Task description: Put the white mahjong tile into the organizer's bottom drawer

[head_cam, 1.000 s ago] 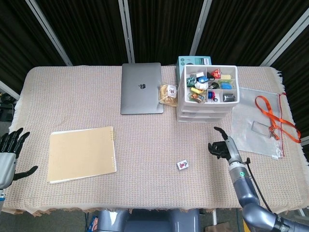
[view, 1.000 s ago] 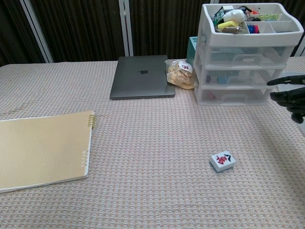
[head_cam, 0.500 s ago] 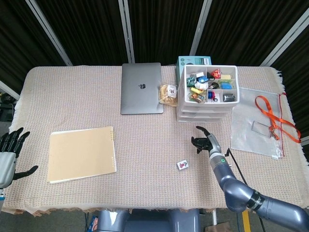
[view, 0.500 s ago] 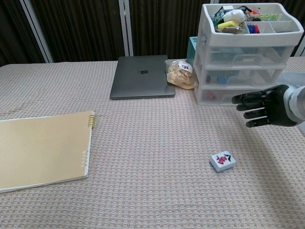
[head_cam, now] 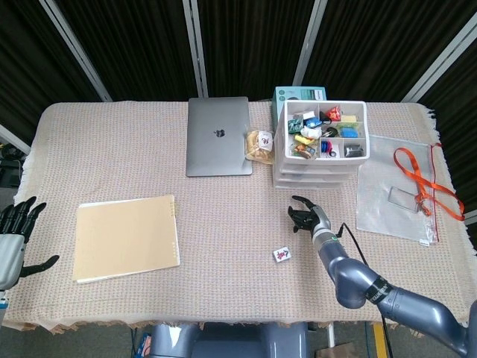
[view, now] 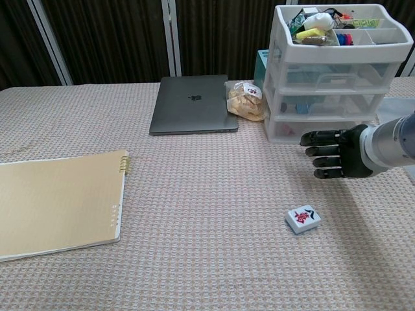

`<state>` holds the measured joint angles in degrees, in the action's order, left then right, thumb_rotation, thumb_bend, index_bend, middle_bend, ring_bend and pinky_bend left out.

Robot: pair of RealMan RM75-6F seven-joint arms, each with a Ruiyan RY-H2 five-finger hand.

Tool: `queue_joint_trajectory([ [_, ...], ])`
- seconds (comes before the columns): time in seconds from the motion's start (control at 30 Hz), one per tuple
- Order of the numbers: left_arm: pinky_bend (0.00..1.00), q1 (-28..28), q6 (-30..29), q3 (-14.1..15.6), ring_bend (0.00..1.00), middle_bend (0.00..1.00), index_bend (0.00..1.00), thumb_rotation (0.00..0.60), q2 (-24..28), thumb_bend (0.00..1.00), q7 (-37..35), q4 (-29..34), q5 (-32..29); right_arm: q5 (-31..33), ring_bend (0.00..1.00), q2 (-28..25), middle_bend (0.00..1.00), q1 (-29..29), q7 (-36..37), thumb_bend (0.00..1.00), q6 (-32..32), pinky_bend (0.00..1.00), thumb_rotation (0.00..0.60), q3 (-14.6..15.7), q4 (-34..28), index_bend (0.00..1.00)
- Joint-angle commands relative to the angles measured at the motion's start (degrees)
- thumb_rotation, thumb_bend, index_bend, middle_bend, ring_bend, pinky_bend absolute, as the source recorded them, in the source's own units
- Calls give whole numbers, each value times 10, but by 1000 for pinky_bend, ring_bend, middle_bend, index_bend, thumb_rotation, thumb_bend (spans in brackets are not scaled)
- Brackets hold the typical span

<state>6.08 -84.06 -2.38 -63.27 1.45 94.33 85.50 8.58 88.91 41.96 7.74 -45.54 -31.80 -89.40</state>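
Nothing was done yet: my right robot hand (view: pixel 334 153) hovered open and empty behind the white mahjong tile (view: pixel 302 219), the organizer's bottom drawer (view: pixel 318 129) unopened.

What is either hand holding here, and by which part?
Nothing. The right hand hovers open behind the white mahjong tile; the left hand is empty.

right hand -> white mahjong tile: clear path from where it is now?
Probably yes. The right hand hovers open just behind the white mahjong tile with red markings, which lies alone on bare woven tablecloth; nothing sits between them.
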Motion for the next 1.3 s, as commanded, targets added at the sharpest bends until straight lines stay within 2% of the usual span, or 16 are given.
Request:
queue_joint_trajectory([
  [0.03,0,0,0,0,0,0,74,600,0,156,0,0,0,19,873,9,822,9,3,442,10,736,600,-5,21,210],
  [0.47,0,1,6,0,0,0,74,600,2,153,-1,4,-4,70,873,36,822,11,48,465,35,736,600,-45,92,223],
  [1.03,0,3,10,0,0,0,77,600,4,155,-10,6,-7,98,872,67,822,28,50,477,39,736,600,-72,160,250],
  [1.3,0,3,11,-1,0,0,77,600,4,157,-7,7,-9,112,872,74,822,34,41,480,45,736,600,-83,171,324],
])
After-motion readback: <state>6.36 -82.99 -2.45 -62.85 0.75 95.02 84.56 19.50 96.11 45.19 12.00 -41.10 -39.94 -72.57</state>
